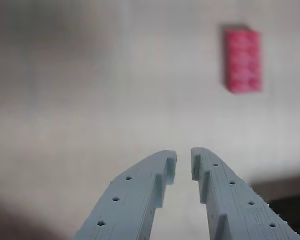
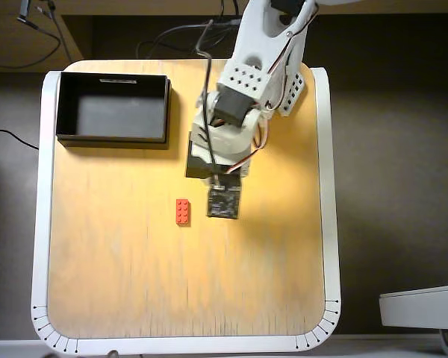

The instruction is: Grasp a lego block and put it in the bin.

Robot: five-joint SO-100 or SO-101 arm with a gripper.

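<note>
The red-orange lego block [image 1: 243, 60] lies flat on the table, at the upper right of the wrist view. It is ahead and to the right of my gripper [image 1: 184, 160]. The two light blue fingers stand a narrow gap apart with nothing between them. In the overhead view the block [image 2: 182, 212] lies near the middle of the table, just left of the arm's wrist [image 2: 224, 201], which hides the fingers. The black bin [image 2: 113, 108] stands at the table's far left corner, with nothing inside it.
The wooden tabletop [image 2: 172, 283] has a white rim [image 2: 39, 224]. The arm's base [image 2: 265, 45] stands at the far edge, with cables behind it. A white object [image 2: 422, 306] shows off the table at the lower right.
</note>
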